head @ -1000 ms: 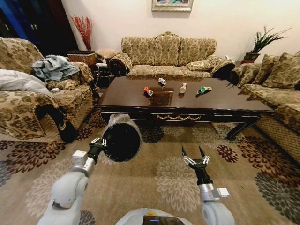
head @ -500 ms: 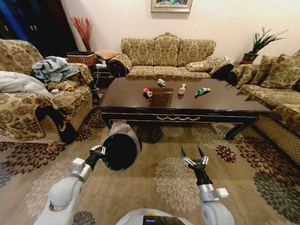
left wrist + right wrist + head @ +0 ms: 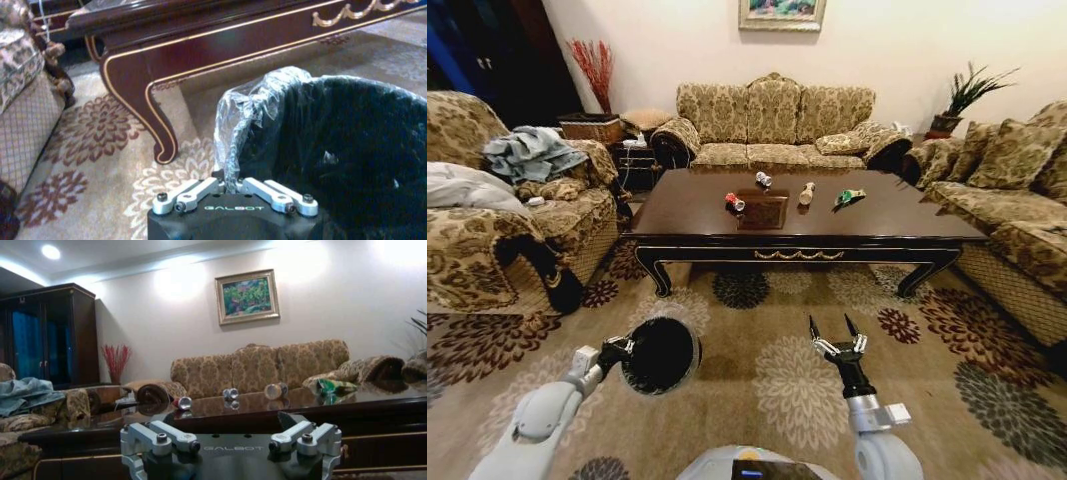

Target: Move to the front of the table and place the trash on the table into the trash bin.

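Ahead, the glossy dark coffee table (image 3: 879, 222) stood on the flowered carpet (image 3: 757, 330), and everything else sat in relation to it. On its top lay the trash: a red-and-white can (image 3: 733, 202) beside the square inlay, a small silver piece (image 3: 763, 179) behind it, a tan bottle (image 3: 806, 193) and a green wrapper (image 3: 850, 196) farther right. Short of the table's near edge, the left gripper (image 3: 233, 186) was pinching the liner-wrapped rim of the black trash bin (image 3: 660, 354). The right gripper (image 3: 832, 330) hung spread wide, holding nothing.
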You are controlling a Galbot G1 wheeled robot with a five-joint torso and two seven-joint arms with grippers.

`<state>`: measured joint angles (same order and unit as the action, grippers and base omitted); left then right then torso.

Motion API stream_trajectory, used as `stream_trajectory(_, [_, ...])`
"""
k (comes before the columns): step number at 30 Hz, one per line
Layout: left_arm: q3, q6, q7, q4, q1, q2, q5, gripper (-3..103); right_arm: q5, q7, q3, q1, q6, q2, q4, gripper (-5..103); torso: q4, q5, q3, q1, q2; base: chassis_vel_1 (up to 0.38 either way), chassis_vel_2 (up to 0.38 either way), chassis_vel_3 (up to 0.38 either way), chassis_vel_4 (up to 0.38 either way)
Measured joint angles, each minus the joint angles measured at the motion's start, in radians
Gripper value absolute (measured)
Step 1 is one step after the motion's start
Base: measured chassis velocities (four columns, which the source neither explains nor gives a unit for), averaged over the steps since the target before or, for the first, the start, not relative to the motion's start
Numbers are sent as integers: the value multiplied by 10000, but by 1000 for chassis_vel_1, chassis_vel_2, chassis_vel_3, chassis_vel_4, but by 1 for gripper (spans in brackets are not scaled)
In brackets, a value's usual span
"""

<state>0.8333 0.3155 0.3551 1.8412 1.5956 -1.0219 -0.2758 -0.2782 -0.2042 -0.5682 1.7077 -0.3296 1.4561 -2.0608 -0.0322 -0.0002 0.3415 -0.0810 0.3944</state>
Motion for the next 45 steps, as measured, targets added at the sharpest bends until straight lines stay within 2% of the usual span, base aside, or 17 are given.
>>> stream_trajectory(1, [0, 0, 0, 0, 0, 0, 0, 2, 0, 0, 0, 0, 0, 0, 0, 100, 0, 0, 0, 0, 0, 0, 0, 0, 0])
stream_trajectory(3, [-171, -26, -425, -233, -127, 54, -768, 2, 13, -17, -16, 77, -71, 13, -11, 100, -1, 0, 70, -44, 113, 0, 0, 0, 0])
stream_trajectory(5, [-258, -88, -579, -365, -224, 65, -1105, 2, 28, -22, -35, 112, -112, 22, -15, 100, 2, -1, 126, -73, 199, 0, 0, 0, 0])
stream_trajectory(10, [-358, -188, -889, -532, -300, 126, -1312, 2, 29, -23, -80, 136, -138, 29, -32, 100, 2, 1, 229, -135, 363, 0, 0, 0, 0])
stream_trajectory(14, [-534, 231, -2213, -471, -266, 248, -1972, 2, 30, -26, -64, 100, -138, 46, -41, 100, 0, 2, 360, -219, 579, 0, 0, 0, 0])
stream_trajectory(16, [-572, 271, -2422, -470, -254, 283, -2097, 2, 31, -27, -59, 94, -139, 49, -41, 100, -1, 2, 375, -229, 604, 0, 0, 0, 0])
stream_trajectory(19, [-726, 334, -3360, -700, -503, 404, -2941, 2, 45, -75, 3, 40, -137, 87, -18, 100, -1, 1, 483, -299, 780, 0, 0, 0, 0])
stream_trajectory(21, [-733, 334, -3483, -781, -574, 458, -3167, 2, 48, -89, 19, 32, -137, 106, -15, 100, 6, 1, 511, -322, 834, 0, 0, 0, 0])
stream_trajectory(27, [-717, 229, -3572, -860, -549, 470, -3701, 2, 35, -123, 34, 44, -179, 120, 35, 100, -3, 2, 682, -428, 1108, 0, 0, 0, 0])
stream_trajectory(35, [-803, 83, -3347, -833, -519, -22, -3477, 2, 27, -141, 16, 80, -214, 91, 34, 100, 1, 2, 876, -567, 1442, 0, 0, 0, 0])
stream_trajectory(45, [-790, 62, -3086, -804, -496, -219, -3338, 2, 12, -144, 33, 28, -220, 88, -13, 100, 1, 2, 1048, -681, 1731, 0, 0, 0, 0])
